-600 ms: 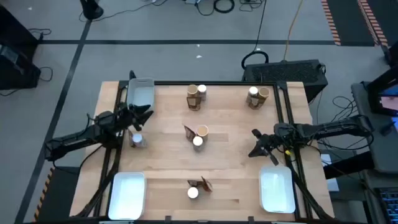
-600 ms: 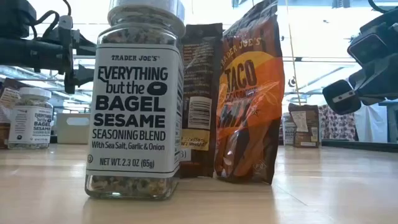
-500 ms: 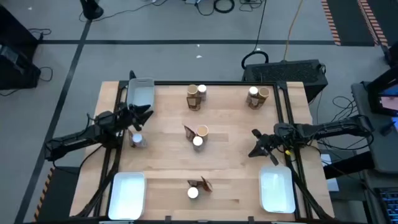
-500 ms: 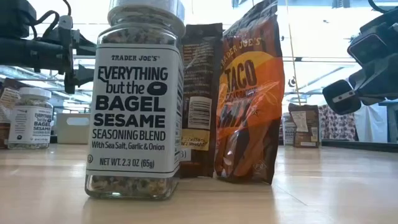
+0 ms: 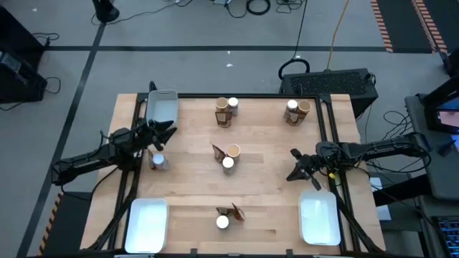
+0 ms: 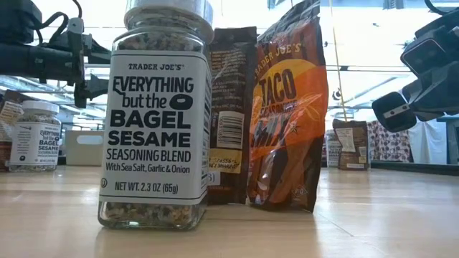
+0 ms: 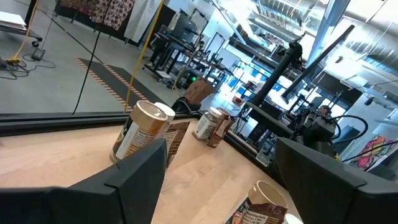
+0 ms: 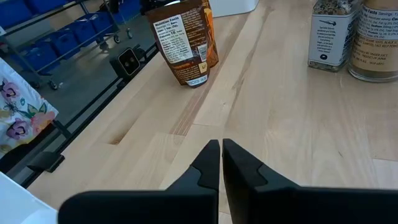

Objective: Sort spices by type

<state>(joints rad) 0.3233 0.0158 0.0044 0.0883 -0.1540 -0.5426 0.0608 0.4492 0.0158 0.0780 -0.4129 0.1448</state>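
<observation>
Nothing visible differs from the frames of half a second ago: both arms and every spice sit where they were. The left gripper (image 5: 159,133) hovers at the table's left edge with its fingers (image 7: 134,177) spread apart and holding nothing, just beyond a white-lidded jar (image 5: 158,160) that stands beside a brown sachet on the wood, and near the tray (image 5: 162,107) at the far-left corner. The right gripper (image 5: 300,166) hangs over the right side of the table (image 5: 265,179), fingers (image 8: 208,163) pressed together and empty. The spices remain in small mixed clusters: one group (image 5: 226,112) at the far centre, another (image 5: 297,110) at the far right, a third (image 5: 226,156) in the middle, and a fourth (image 5: 228,215) at the near edge, where the low view shows a bagel seasoning jar (image 6: 156,115) beside a taco seasoning sachet (image 6: 287,111) and a darker sachet (image 6: 231,115) behind. Two white trays lie at the near-left (image 5: 147,226) and near-right (image 5: 319,221) corners, neither holding any spice.
</observation>
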